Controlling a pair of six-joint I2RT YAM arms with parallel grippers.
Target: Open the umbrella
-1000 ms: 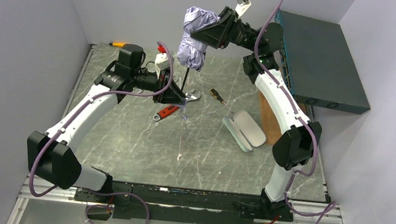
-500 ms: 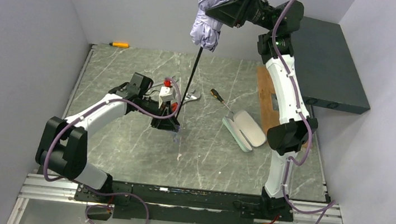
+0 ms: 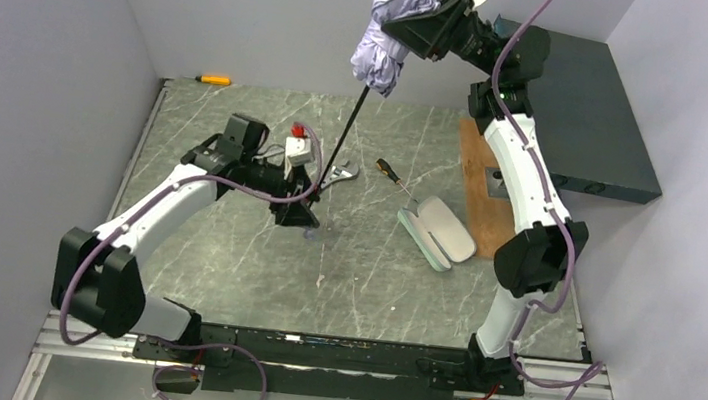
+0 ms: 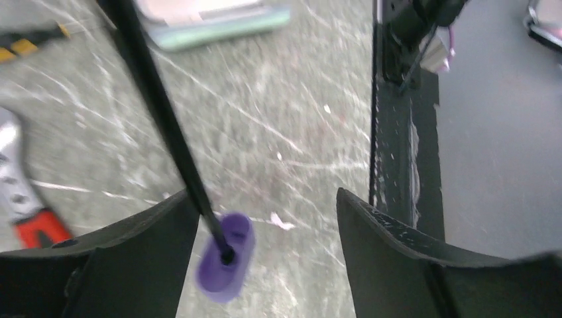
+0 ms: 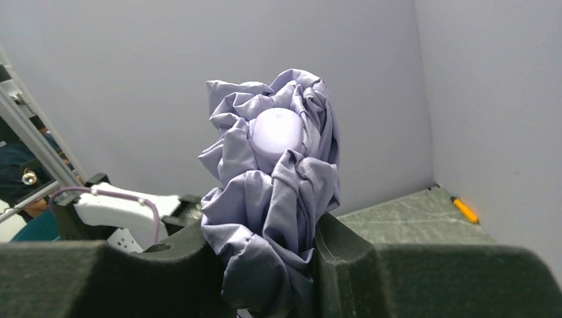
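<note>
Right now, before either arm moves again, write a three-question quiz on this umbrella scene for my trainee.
1. True or false: the right gripper is shut on the umbrella at its bundled fabric.
2. Pick one. The umbrella's lavender handle is: A) inside the right gripper; B) between the open fingers of the left gripper; C) on top of the mint-green case.
3. Fill in: the silver tool with the red grip, seen in the left wrist view, is an adjustable ___.

Key: 1 true; 2 B; 3 wrench.
</note>
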